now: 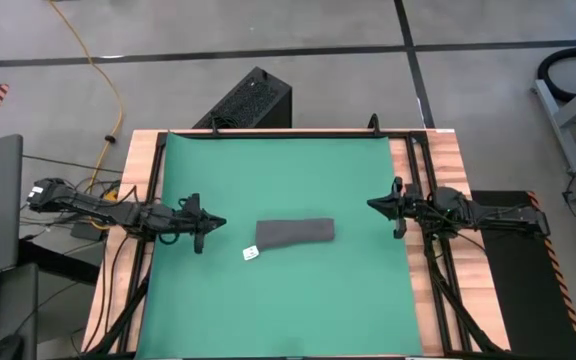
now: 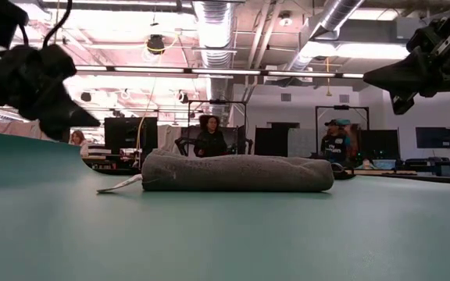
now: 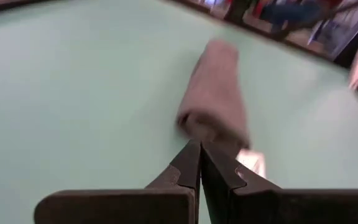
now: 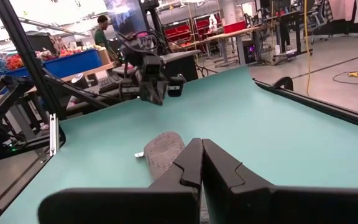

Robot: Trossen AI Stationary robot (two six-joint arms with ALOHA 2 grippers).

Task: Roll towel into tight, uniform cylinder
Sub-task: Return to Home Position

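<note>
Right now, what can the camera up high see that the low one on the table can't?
Only the high view shows the whole green mat, the wooden table, and the black box on the floor. Only the low view shows people and ceiling pipes behind. Both show the rolled towel, its white tag, and the left arm and right arm on either side.

The towel lay on the mat, between the two grippers and well apart from each. It lay lengthwise straight ahead of the left gripper. The tag lay on the mat beside the end nearer that gripper. The right gripper faced the far end, with the towel a little off its line. Both grippers hung above the mat, which lay on the table.
</note>
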